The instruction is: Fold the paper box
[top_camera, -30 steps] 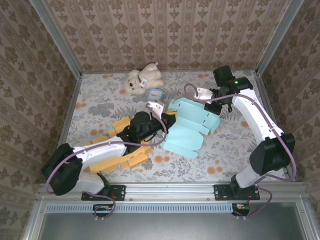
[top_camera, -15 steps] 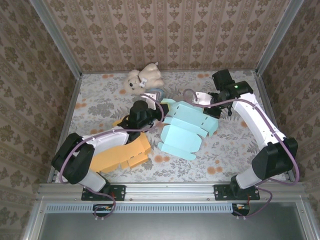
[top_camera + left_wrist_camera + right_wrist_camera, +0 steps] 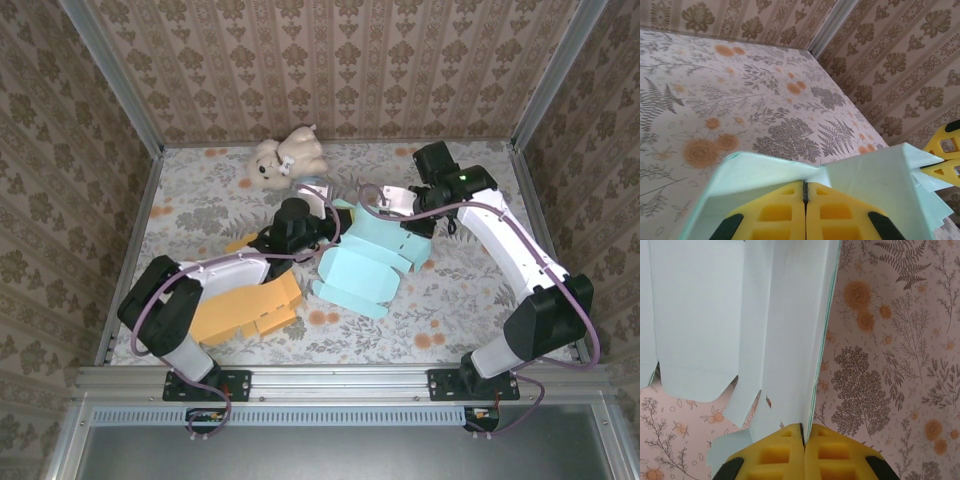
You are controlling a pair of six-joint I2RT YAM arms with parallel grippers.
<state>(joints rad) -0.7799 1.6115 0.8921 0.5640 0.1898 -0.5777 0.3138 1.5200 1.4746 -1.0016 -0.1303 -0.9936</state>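
Note:
The pale blue paper box (image 3: 362, 262) lies partly folded mid-table, its flaps fanned out. My left gripper (image 3: 325, 224) is shut on the box's far left edge. In the left wrist view the yellow fingers (image 3: 775, 212) meet at the gripper's tip (image 3: 805, 185), with a fold of the paper box (image 3: 870, 175) pinched between them. My right gripper (image 3: 376, 205) is shut on the box's far right edge. In the right wrist view that gripper (image 3: 803, 432) pinches a raised panel of the paper box (image 3: 785, 325) edge-on.
A flat orange paper box (image 3: 245, 306) lies under my left arm, near the front left. A plush bear (image 3: 283, 157) sits at the back, with a small blue object (image 3: 314, 184) beside it. Patterned walls close in the table on three sides.
My left gripper has moved down and toward the back and closed on the blue box. The right gripper shifted slightly left, and the box moved left with it.

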